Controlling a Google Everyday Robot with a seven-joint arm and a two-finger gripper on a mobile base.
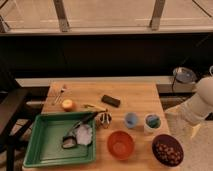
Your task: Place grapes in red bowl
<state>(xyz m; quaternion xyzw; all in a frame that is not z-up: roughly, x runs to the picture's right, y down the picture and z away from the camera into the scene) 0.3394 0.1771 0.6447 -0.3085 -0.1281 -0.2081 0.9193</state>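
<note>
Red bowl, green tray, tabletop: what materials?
Red bowl: likely plastic, even orange-red, dull sheen. Green tray: likely plastic, moulded raised rim. Tabletop: wood, pale, faint plank lines. The white hand shows, at the right.

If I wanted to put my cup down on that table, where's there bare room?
Bare wood runs along the back of the table, from the fork to the right edge, behind the black block. The front is crowded: green tray, red bowl, two cups, purple bowl of grapes. The gripper hangs off the right side.

single view | high, facing down at table [140, 95] | tool seen at right
</note>
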